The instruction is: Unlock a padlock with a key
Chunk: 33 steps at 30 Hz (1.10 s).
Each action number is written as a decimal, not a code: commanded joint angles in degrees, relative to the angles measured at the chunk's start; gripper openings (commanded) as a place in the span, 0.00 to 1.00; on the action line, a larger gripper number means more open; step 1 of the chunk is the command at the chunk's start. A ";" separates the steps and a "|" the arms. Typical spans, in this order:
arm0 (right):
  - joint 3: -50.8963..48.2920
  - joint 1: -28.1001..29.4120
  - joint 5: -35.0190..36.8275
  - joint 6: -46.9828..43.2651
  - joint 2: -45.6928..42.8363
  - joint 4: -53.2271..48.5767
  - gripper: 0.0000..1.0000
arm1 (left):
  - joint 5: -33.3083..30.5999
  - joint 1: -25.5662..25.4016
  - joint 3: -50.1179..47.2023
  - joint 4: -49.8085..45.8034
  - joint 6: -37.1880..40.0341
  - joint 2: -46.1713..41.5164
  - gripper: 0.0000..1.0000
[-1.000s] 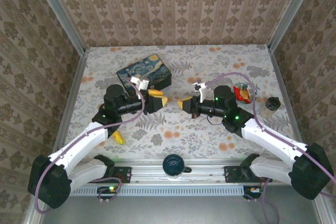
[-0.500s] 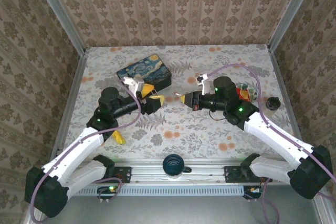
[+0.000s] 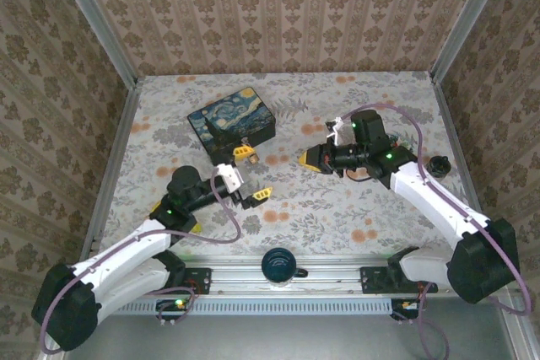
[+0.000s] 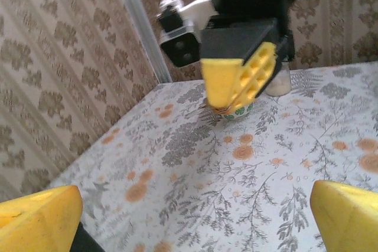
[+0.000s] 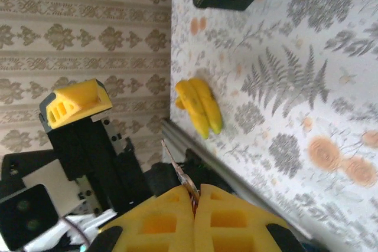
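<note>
The left gripper [image 4: 189, 219] stands wide, its two yellow fingertips [image 4: 38, 219] at the bottom corners of the view with only bare flowered table [image 4: 195, 169] between them. Facing it, above the table toward the far corner with the metal post [image 4: 142, 25], hangs the right gripper [image 4: 232, 95], its yellow fingers pressed together, a thin sliver that looks like the key [image 4: 220, 108] at their tip and a white camera block [image 4: 180, 36] at its side. Behind it, near the table's far edge, sit a small round green-and-white thing [image 4: 237, 112] and a clear jar [image 4: 279, 84], both partly hidden.
</note>
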 commanded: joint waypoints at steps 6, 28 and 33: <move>2.78 -0.51 -8.61 4.89 1.82 -4.76 0.00 | 0.57 -1.96 0.39 3.85 15.97 4.28 1.00; 0.41 -1.59 -13.67 11.93 2.04 -2.12 0.00 | -6.38 -9.60 4.19 -7.68 33.07 5.81 0.82; -0.47 -1.59 -14.35 12.26 2.55 -2.70 0.00 | -8.67 -9.89 3.97 0.70 33.31 8.54 0.74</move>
